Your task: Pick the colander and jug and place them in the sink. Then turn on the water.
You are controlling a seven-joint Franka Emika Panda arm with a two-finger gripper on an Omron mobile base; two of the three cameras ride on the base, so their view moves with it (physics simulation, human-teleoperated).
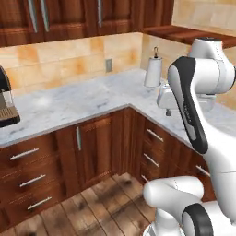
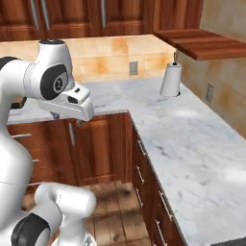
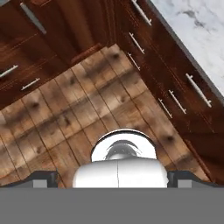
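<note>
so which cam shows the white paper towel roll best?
Right base view: the white paper towel roll stands unobstructed on the grey marble counter. Left base view has it just left of the arm. Hand view faces floor and cabinets.

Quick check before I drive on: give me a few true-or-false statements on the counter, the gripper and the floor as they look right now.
1. A white paper towel roll stands on the marble counter near the corner. True.
2. The gripper is shut on the jug. False: it is open, holding nothing, over the wooden floor.
3. The cabinets under the counter are white. False: dark brown wood.
4. A coffee machine sits at the counter's left end. True.
</note>
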